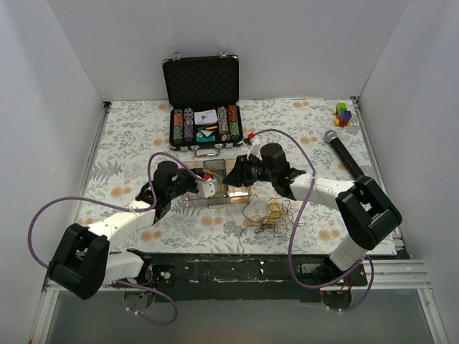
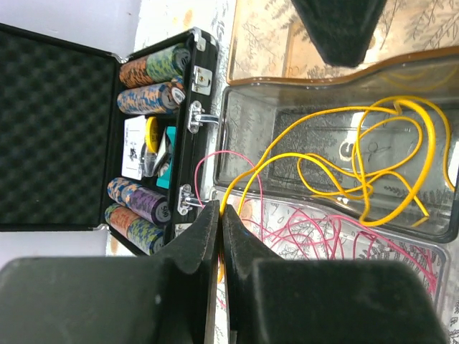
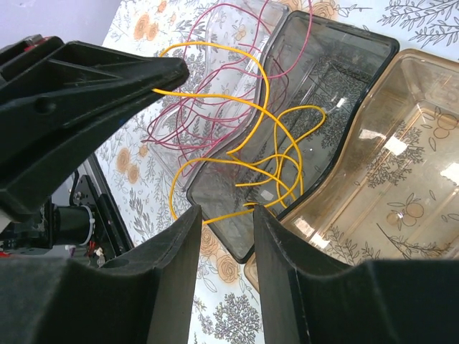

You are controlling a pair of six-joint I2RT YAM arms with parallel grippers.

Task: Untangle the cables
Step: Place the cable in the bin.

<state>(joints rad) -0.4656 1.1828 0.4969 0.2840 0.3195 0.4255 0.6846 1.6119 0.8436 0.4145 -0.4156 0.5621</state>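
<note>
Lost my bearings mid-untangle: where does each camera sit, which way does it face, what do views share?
Top external: above and behind the bases, looking down; both arms show, left end effector and right end effector over the trays.
Left wrist: looks past its shut fingers at the grey tray and poker case.
Right wrist: looks between its open fingers at the trays.
Shared: both wrists see the yellow cable pinched by the left end effector.
</note>
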